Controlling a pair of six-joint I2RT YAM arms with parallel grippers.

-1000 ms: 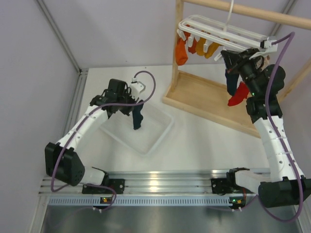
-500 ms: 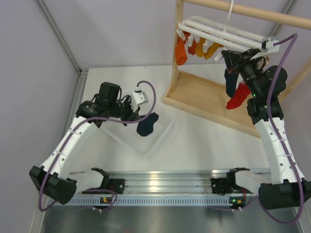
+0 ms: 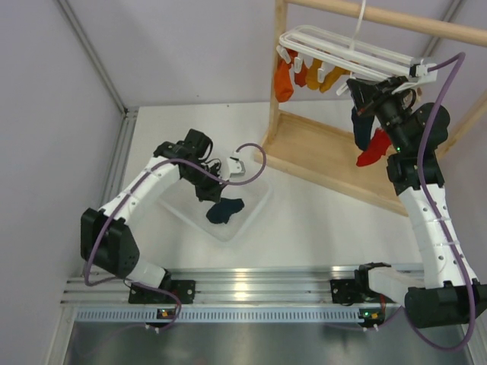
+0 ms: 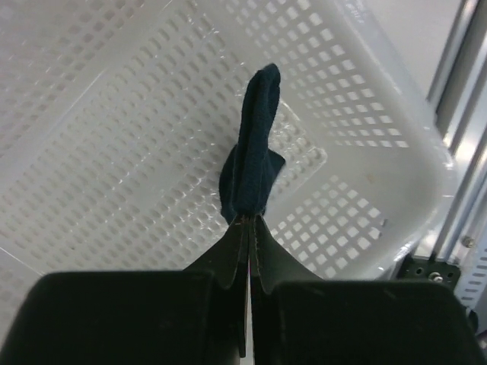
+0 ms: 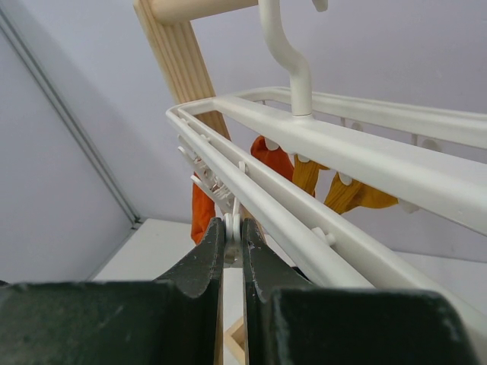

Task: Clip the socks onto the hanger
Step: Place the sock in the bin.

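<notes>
The left gripper (image 4: 249,228), jaws closed flat on one thin end of the limp navy sock (image 4: 256,137) dangling over the perforated white plastic basket (image 4: 380,114), seems to have little fabric in its hold, so a quick swing toward the hanger (image 3: 335,46) could let the soft knit slip out. The right gripper (image 5: 233,234) is pinched tight on a small white clip (image 5: 232,224) under the slim rigid bars. A twist there could pop the smooth plastic free or rock the hooked frame, below which the red sock (image 3: 373,148) hangs.

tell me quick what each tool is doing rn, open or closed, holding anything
Left tool: closed, holding the navy sock over the basket.
Right tool: closed, pinching a clip on the hanger.
</notes>
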